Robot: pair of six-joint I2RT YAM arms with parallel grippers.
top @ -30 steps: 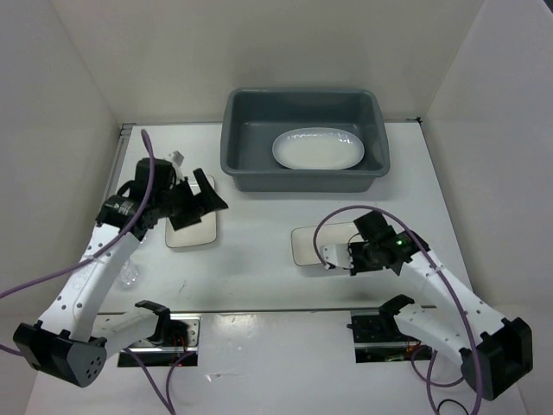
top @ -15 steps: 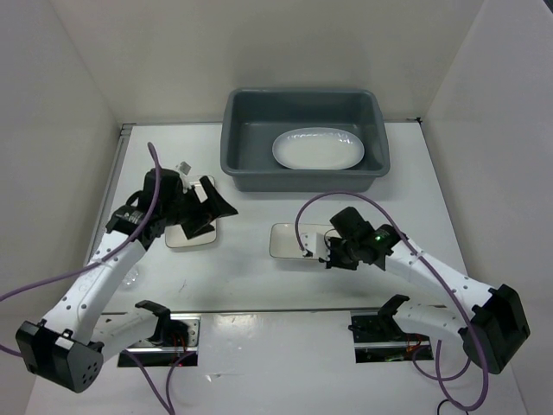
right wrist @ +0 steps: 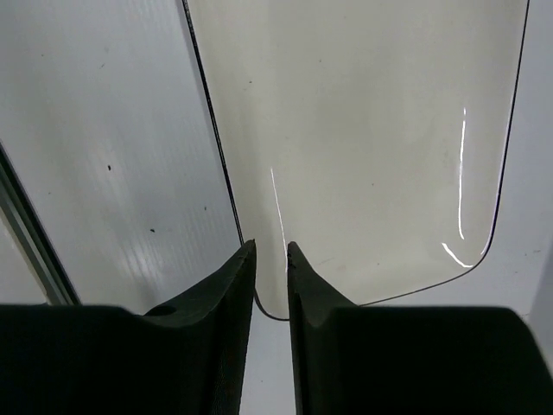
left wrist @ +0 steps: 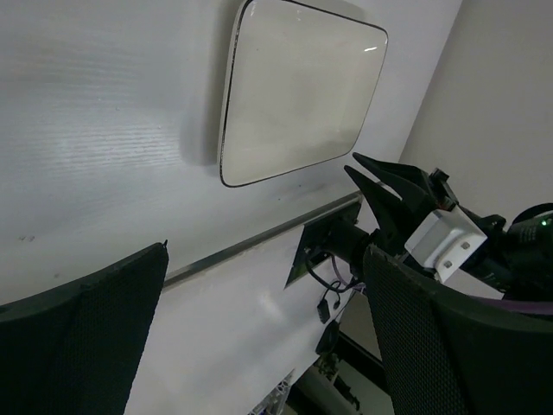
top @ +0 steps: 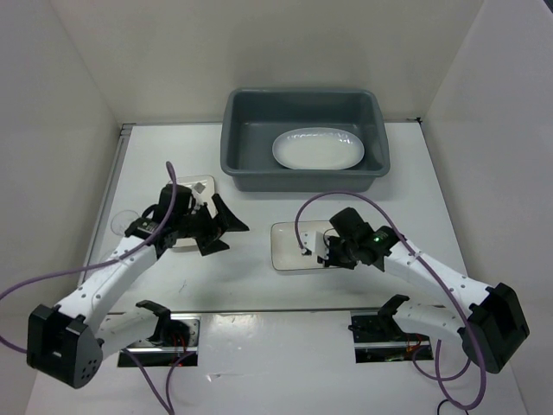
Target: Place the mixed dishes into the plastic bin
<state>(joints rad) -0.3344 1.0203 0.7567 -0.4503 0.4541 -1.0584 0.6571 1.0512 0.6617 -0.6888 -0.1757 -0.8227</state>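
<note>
A cream rounded-rectangle plate lies on the table in front of the dark grey plastic bin. My right gripper is opening at that plate's right rim; in the right wrist view the jaws straddle the plate's edge. A white oval platter lies inside the bin. My left gripper is open and empty, left of the cream plate. It hangs over a second plate, which is mostly hidden under it. The left wrist view shows the cream plate beyond the open gripper.
A clear glass cup sits by the left arm near the left wall. White walls close in the table on the left, right and back. A metal strip runs across the near side, just beyond the arm bases.
My right gripper has slid the cream plate to the left. My left gripper has moved right and nearer, away from the left plate's far end.
</note>
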